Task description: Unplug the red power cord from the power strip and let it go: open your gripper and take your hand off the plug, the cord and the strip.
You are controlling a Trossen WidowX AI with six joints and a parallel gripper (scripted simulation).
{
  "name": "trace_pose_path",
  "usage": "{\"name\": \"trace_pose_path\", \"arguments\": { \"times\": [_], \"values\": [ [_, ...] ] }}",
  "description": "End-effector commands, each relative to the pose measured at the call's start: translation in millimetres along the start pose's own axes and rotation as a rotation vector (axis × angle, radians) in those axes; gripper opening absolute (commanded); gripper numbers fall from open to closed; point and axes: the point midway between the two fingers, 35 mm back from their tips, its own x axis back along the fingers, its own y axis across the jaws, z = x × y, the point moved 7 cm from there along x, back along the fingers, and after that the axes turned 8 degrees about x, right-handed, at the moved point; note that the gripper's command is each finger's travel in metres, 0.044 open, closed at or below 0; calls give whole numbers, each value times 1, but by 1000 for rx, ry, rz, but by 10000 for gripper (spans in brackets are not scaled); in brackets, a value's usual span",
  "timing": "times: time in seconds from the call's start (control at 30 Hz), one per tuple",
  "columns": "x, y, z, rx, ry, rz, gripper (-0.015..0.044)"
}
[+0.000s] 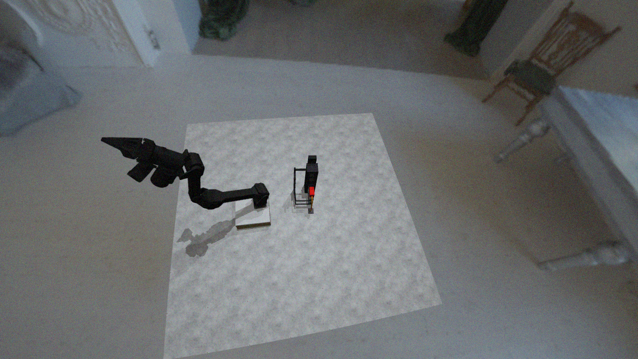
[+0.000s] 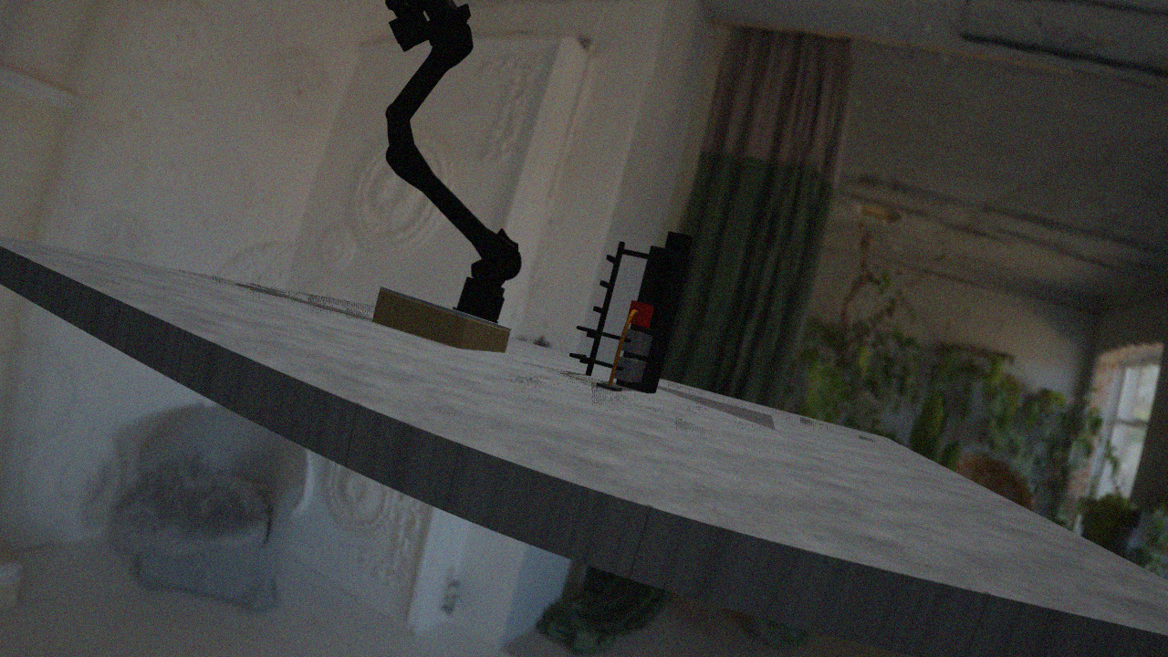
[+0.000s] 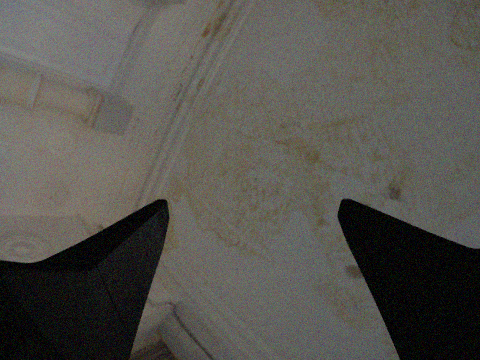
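High above the pale marbled tabletop (image 1: 312,268), well away from everything, the black arm's fingers are spread wide with nothing between them, only ceiling behind. Down on the tabletop, the red power plug (image 1: 311,191) sits in the upright black power strip (image 1: 310,173), its orange-red cord (image 2: 623,343) hanging beside it.

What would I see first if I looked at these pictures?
Probably the bright red plug, the only vivid color, stuck in the tall black power strip standing near the middle of the pale marble table. Next, the black robot arm, bending far away from it past the table's left edge, its tool wide open and holding nothing.
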Motion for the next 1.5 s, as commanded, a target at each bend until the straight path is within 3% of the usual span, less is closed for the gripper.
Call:
{"name": "trace_pose_path", "arguments": {
  "times": [0.0, 0.27, 0.63, 0.93, 1.2, 1.47],
  "values": [
    [0, 0, 1, -1, 4, 2, 374],
    [23, -31, 78, -47, 264, 145, 164],
    [97, -80, 187, -131, 652, 446, 160],
    [192, -128, 251, -170, 957, 776, 160],
    [293, -161, 279, -168, 1197, 1117, 160],
    [400, -182, 276, -136, 1394, 1512, 160]
  ]
}}
